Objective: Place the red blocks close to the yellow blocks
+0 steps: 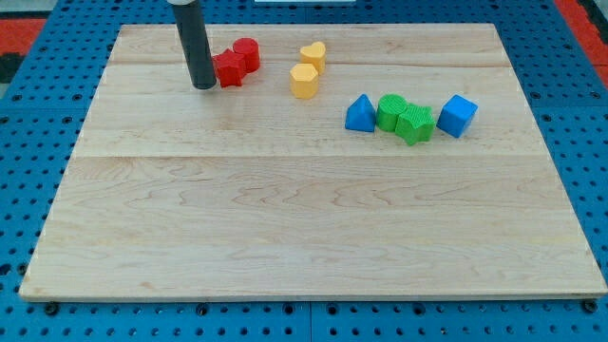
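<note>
Two red blocks sit near the view's top, left of centre: a red star-shaped block [229, 68] and a red round block [247, 53], touching each other. Two yellow blocks lie a little to their right: a yellow heart block [313, 55] and a yellow hexagonal block [304, 81], close together. My tip [204, 86] rests on the board right against the left side of the red star block. A gap of bare wood separates the red pair from the yellow pair.
A row of blocks lies right of centre: a blue triangular block [360, 113], two green blocks [391, 111] [415, 124] touching, and a blue cube [457, 115]. The wooden board [304, 237] sits on a blue pegboard.
</note>
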Motion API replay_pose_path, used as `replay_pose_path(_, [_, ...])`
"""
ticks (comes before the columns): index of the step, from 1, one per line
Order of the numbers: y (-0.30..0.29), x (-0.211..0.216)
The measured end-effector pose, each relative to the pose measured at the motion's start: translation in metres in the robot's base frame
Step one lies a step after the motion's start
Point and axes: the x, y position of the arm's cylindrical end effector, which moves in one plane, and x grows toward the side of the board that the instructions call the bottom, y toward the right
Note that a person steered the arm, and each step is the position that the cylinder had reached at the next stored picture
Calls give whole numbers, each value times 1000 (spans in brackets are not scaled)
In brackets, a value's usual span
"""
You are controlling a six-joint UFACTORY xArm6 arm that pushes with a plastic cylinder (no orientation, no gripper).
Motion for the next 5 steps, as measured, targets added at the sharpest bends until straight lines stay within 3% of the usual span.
replay_pose_path(1, [-47, -30])
replay_pose_path(2, [-9, -43])
replay_pose_path(3, [29, -17])
replay_pose_path(4, [8, -4])
replay_pose_path(5, [50, 73])
